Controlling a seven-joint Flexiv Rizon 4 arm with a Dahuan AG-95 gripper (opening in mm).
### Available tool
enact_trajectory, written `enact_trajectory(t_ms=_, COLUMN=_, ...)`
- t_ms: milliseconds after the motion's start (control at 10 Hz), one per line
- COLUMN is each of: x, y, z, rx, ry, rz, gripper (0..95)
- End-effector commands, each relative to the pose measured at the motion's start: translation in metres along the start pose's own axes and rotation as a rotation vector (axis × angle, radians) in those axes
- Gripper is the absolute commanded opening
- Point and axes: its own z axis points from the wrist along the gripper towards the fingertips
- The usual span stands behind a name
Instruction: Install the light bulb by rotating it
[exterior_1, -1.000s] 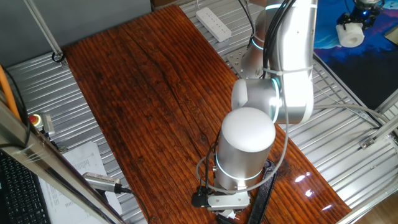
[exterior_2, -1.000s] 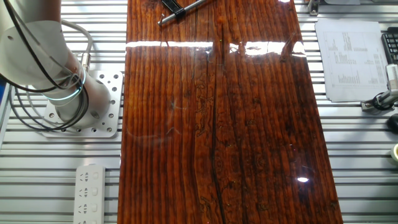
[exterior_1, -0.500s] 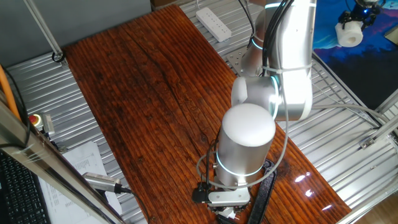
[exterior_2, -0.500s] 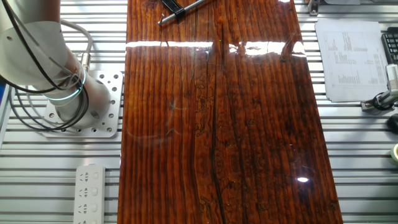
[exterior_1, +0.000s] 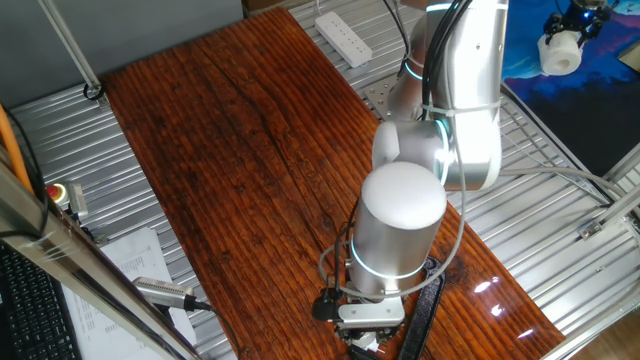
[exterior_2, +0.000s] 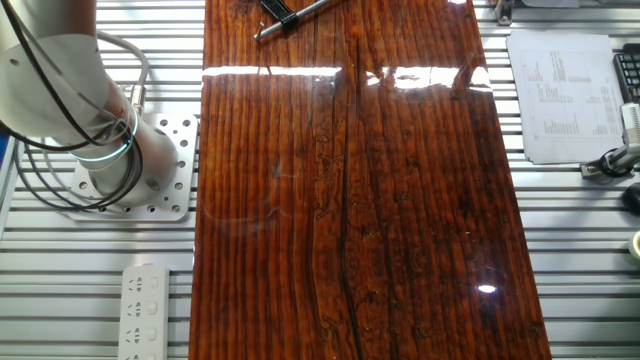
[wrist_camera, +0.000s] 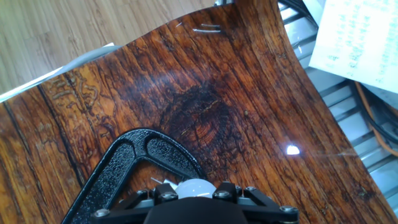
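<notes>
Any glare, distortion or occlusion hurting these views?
The other fixed view: glare band across the far end of the table, plus a small hotspot near its right edge. Hand view: fisheye bends the table edges; the bulb is only a sliver behind the end effector. One fixed view: the arm hides the work area.

One light bulb (wrist_camera: 196, 186), one black clamp (wrist_camera: 134, 163)

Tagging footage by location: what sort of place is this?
Likely a robotics lab bench: silver robot arm bolted beside a dark wooden tabletop, on ribbed aluminium framing, with a white power strip.
</notes>
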Motion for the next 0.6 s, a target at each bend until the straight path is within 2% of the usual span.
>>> enact_trajectory(t_ms=100, x=0.0011, y=0.0015, z=0.0004, rx=0.007, ry=-0.011, rz=-0.001, gripper=38.0)
enact_trajectory(t_ms=600, x=0.0051, y=0.0043, z=0.0014, rx=0.021, ry=-0.041, rz=-0.004, gripper=38.0)
